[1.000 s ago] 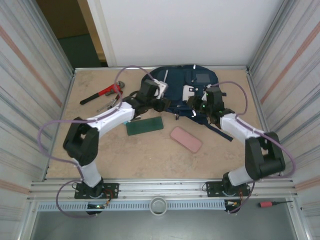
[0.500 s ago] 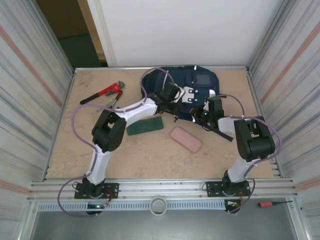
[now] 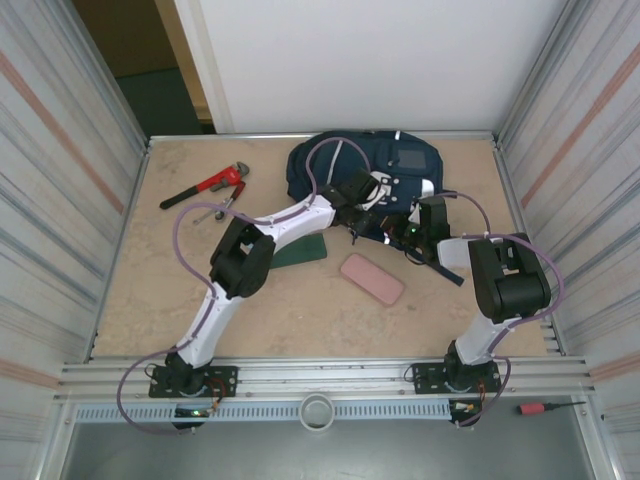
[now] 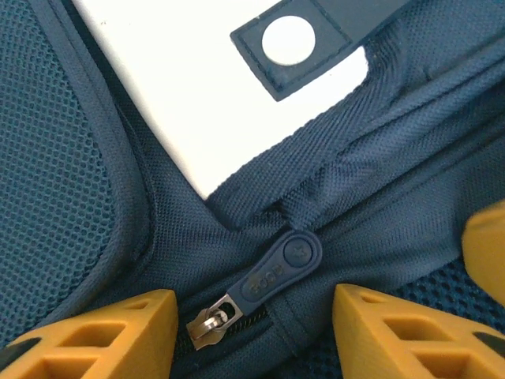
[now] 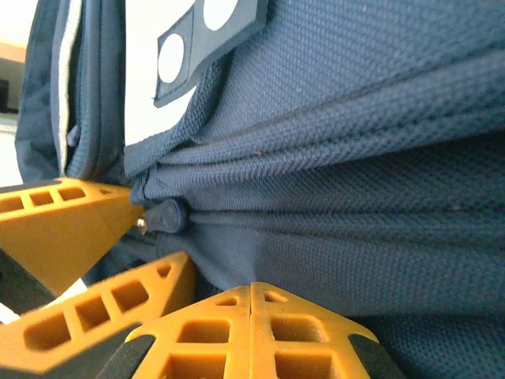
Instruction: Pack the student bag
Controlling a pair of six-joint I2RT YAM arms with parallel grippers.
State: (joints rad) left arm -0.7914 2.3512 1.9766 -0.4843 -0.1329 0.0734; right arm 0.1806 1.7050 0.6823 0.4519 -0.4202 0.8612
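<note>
As the green case [image 3: 303, 250], the pink case [image 3: 372, 279] and the red wrench [image 3: 205, 186] lie out on the table, the student bag [image 3: 400, 160] at 12 o'clock looks not yet packed, its zip seemingly closed. The left gripper [image 4: 252, 320] is spread on both sides of the zipper pull [image 4: 280, 268], not touching it; the right gripper [image 5: 251, 312], at the bag's 5 o'clock edge, is pressed together. Whether it nips fabric is hidden, as is the bag's inside.

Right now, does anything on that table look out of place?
A red pipe wrench lies far left on the table: an odd item for a student bag. A screwdriver lies off the table, near right.
</note>
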